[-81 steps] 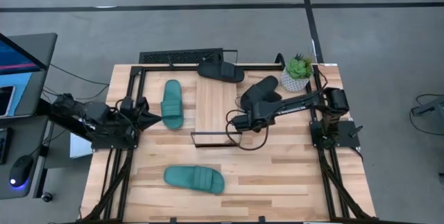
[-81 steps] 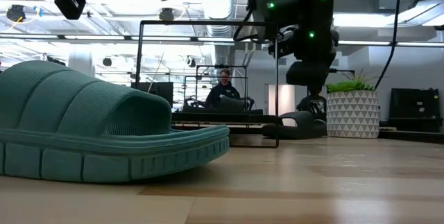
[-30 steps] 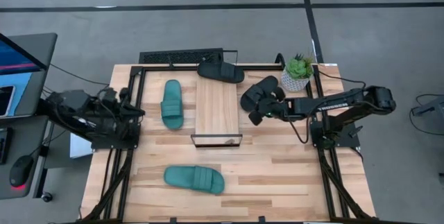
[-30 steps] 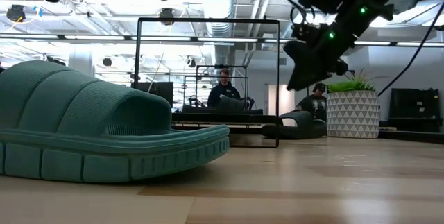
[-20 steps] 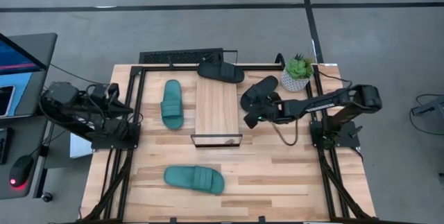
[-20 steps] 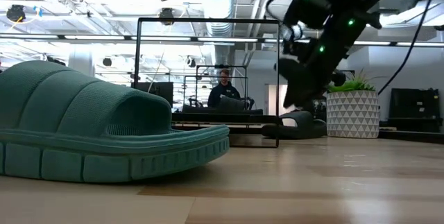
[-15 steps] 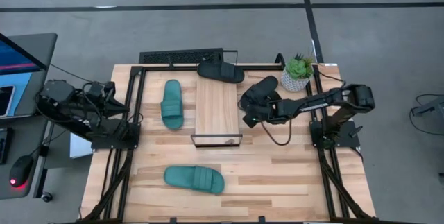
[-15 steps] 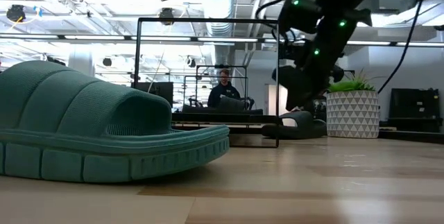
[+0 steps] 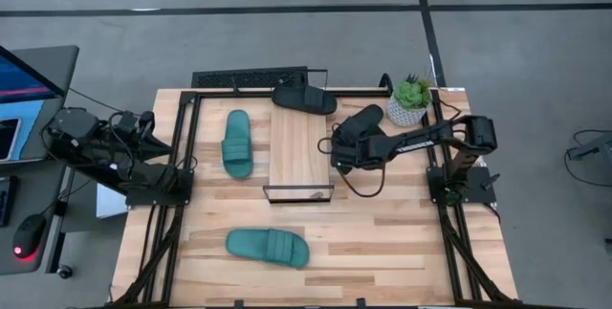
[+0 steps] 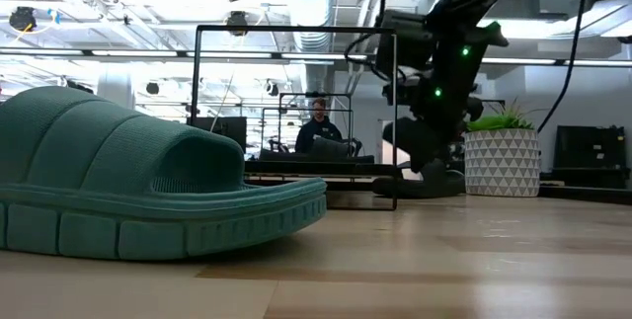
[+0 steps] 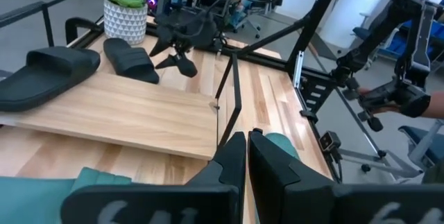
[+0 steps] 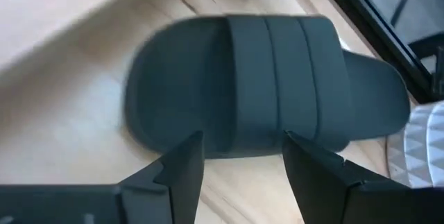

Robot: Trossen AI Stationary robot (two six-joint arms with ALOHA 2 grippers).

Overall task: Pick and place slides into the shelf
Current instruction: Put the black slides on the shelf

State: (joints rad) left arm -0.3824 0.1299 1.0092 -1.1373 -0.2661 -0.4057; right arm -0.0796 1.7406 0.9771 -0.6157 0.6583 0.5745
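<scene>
Near the worktop's far right corner, the right gripper (image 9: 337, 153) hung low over a black slide (image 12: 267, 85), its two fingers (image 12: 182, 163) spread apart with the slide's strap end showing between them. No grip had been made; from the wrist view the fingers seemed to be clear of the rubber, though the blur there made contact hard to rule out. That black slide (image 9: 361, 121) lay on the worktop between the shelf (image 9: 298, 151) and a potted plant (image 9: 409, 99) at the far right corner.

The shelf's plank top stood bare except at its far end, near the middle of the far half of the worktop. A second black slide (image 9: 304, 99) lay on the plank at the shelf's far end. One teal slide (image 9: 237, 143) lay just beside the shelf on its left, and the other teal slide (image 9: 269, 247) rested well apart, toward the near edge.

The left gripper (image 11: 247, 156) waited off the worktop's left edge, fingers pressed together.

The step in hand looked like the reach for the next slide, with one already shelved. The next move would probably call for lowering the spread fingers about the strap or the sole's edge, closing firmly on the soft rubber, then lifting clear before carrying it left onto the plank.
</scene>
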